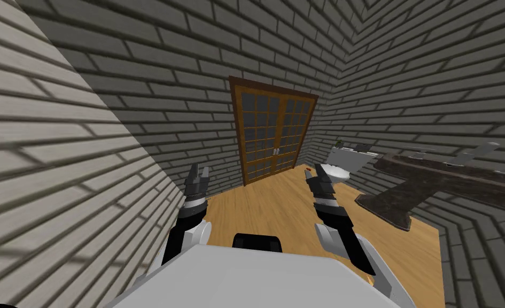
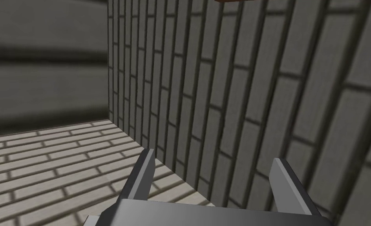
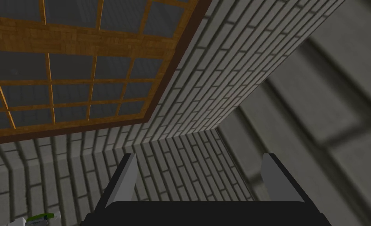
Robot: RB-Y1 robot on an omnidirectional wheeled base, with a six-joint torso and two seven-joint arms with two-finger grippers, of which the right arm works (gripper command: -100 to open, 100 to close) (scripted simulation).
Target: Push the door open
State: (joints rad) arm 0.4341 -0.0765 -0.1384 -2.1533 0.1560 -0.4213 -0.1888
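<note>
Across open wooden floor (image 1: pixel 267 203), the double door (image 1: pixel 271 131) stands shut.

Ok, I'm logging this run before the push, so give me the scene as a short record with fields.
door: double, glass panes in a wood frame, shut, in the far wall
left gripper: open, holds nothing, faces a brick wall
right gripper: open, holds nothing, well short of the door
floor: wood
to my right: toilet, dark counter

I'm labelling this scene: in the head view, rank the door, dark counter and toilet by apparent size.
Largest: the door and the dark counter, similar spread, counter nearer, so unranked.
Smallest: the toilet, clearly.
</note>
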